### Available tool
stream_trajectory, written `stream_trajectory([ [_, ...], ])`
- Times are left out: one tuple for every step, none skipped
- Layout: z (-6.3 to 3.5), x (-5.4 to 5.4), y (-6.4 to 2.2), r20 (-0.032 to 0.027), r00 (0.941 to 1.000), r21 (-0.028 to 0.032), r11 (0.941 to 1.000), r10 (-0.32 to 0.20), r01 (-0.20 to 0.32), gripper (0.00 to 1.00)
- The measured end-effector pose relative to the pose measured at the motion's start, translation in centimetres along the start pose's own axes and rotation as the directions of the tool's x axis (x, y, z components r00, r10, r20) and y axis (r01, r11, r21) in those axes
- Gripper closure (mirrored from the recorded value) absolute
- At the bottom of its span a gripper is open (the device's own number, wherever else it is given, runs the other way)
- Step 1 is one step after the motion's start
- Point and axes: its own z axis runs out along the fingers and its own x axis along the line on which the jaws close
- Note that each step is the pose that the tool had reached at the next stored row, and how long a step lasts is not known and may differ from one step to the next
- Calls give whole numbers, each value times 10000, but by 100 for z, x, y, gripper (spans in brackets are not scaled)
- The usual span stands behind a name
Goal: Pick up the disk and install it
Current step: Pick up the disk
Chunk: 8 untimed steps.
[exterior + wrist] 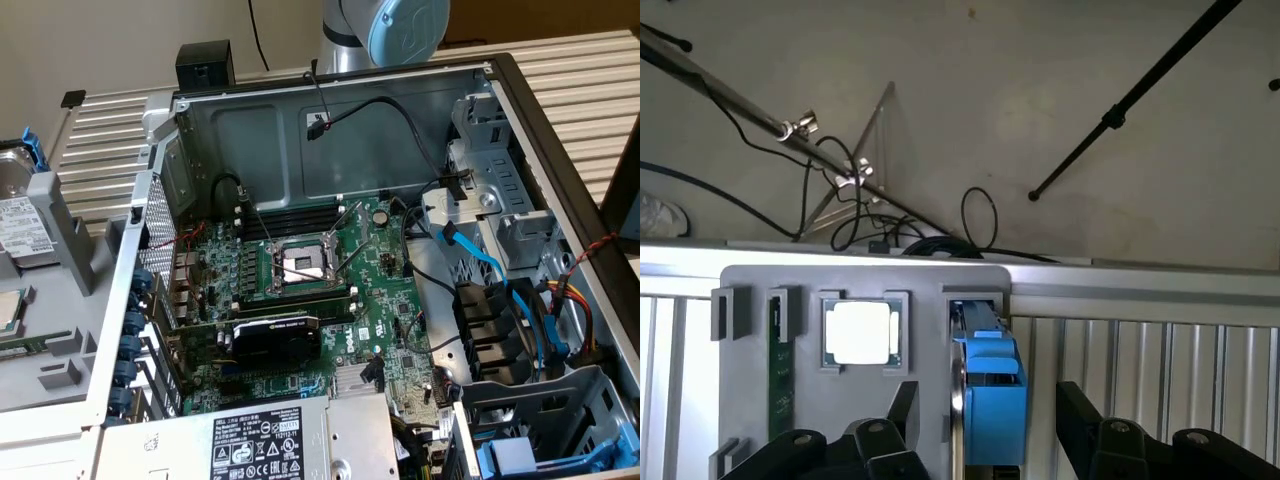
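Two black fingers (902, 410) of the claw (986, 395) stand wide apart, one on either side of the disk (992, 400). A gap shows between each finger and the disk, so nothing is gripped. The disk sits on edge in a slot of the grey holder (750, 300), with its bright blue carrier frame towards the wrist camera and a thin line of metal along one side. In the holder's next pocket lies a square processor chip (860, 332), its lid glaring white. One slot further from the disk, a green memory stick (781, 375) stands on edge. The holder rests on a slatted desk (1160, 360). Past the holder's far edge I can see thin poles and loose black cables against a pale surface.

From the exterior camera, the holder (60, 250) lies just beside the open computer case (560, 150). The disk (20, 228) shows its white printed label and a bit of blue frame on the side of the holder away from the case, and the chip (8, 310) is close by it. Inside the case is a green motherboard (400, 310) with a bare processor socket (303, 262) and a black graphics card (275, 338). A silver power supply (270, 440) with a black-and-white label fills the case corner near the holder. The drive cage (500, 200) and a tangle of blue and black cables sit on the side of the case farthest from the holder. A grey-and-blue joint of the arm (385, 30) rises behind the case.
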Motion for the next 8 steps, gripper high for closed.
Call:
stream_trajectory([
  [2, 0, 0, -1, 10000, -3, 10000, 0, 0, 35],
  [4, 0, 0, -1, 10000, -5, 10000, 0, 0, 35],
  [8, 0, 0, 0, 10000, -2, 10000, 0, 0, 35],
  [14, 0, 0, 1, 10000, 0, 10000, 0, 0, 35],
  [21, 0, -1, 1, 10000, 1, 10000, 0, 0, 35],
  [28, 0, -1, 0, 10000, 0, 10000, 0, 0, 35],
  [34, 0, -1, 0, 10000, -2, 10000, -1, 1, 35],
  [40, 0, -1, 0, 10000, -2, 10000, -1, 1, 35],
])
